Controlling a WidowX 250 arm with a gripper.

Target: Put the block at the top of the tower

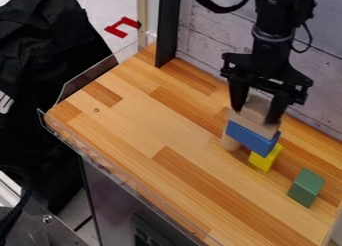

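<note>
Green block (pixel 306 187): sat nearest of the blocks, five o'clock from the tower (pixel 248 124).
Gripper (pixel 255 115): clasped the tan block (pixel 256 108) at the tower's twelve o'clock, above the blue block (pixel 252 138).
Yellow block (pixel 266 157), cylinder (pixel 230 141): narrow supports; sideways drag during release could have toppled everything.

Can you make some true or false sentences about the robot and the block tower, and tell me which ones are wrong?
1. The gripper is at the top of the tower. True.
2. The green block is part of the tower. False: the green block stands on the wooden tabletop, apart from the tower.
3. The blue block is higher up than the yellow block. True.
4. A red block is between the gripper's fingers. False: it is a plain wooden block.
5. The yellow block is at the very top. False: it is down at the bottom.
</note>
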